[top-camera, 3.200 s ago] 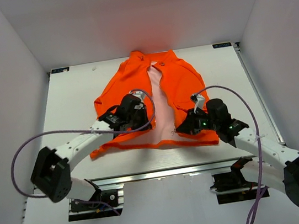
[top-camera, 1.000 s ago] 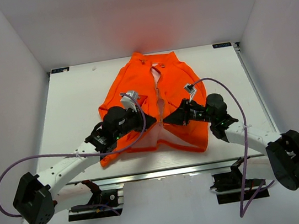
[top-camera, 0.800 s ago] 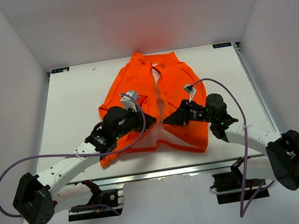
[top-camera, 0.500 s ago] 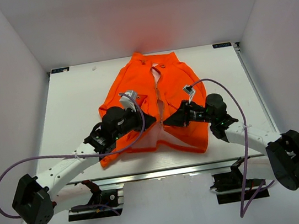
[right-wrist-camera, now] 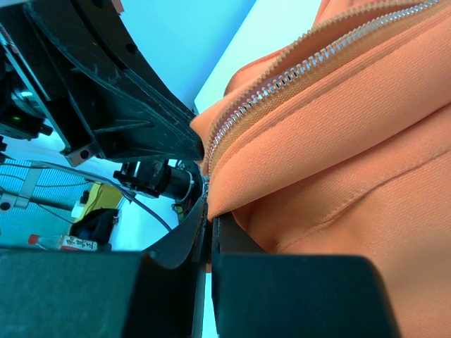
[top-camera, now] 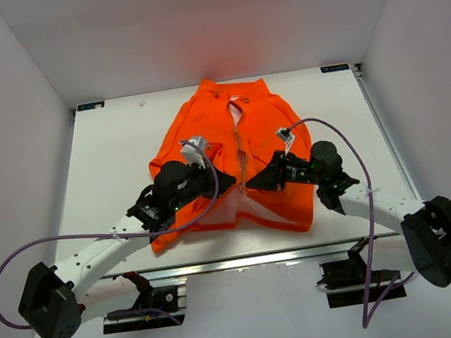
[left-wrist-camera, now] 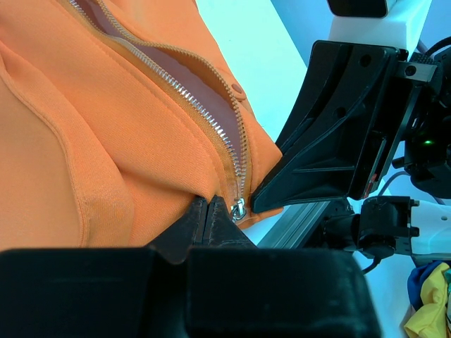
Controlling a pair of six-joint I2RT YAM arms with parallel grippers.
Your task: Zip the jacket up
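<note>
The orange jacket (top-camera: 265, 121) lies on the white table (top-camera: 105, 152), collar at the far side, its front open along the middle. My left gripper (top-camera: 232, 181) is shut on the front edge on its side, low near the hem (left-wrist-camera: 206, 204). The silver zipper slider (left-wrist-camera: 239, 208) hangs just right of its tip. My right gripper (top-camera: 250, 185) is shut on the facing front edge (right-wrist-camera: 208, 211), and that edge's zipper teeth (right-wrist-camera: 282, 77) run up and away from it. The two grippers almost meet tip to tip, holding both edges close together above the table.
White walls close in the table on the left, right and far sides. An aluminium rail (top-camera: 247, 260) runs along the near edge by the arm bases. A purple cable (top-camera: 347, 139) loops off the right arm over the jacket's right side.
Since the earliest frame both grippers have pulled the jacket's two front edges together at the middle and bunched the hem. Over the last second nothing visibly moves.
</note>
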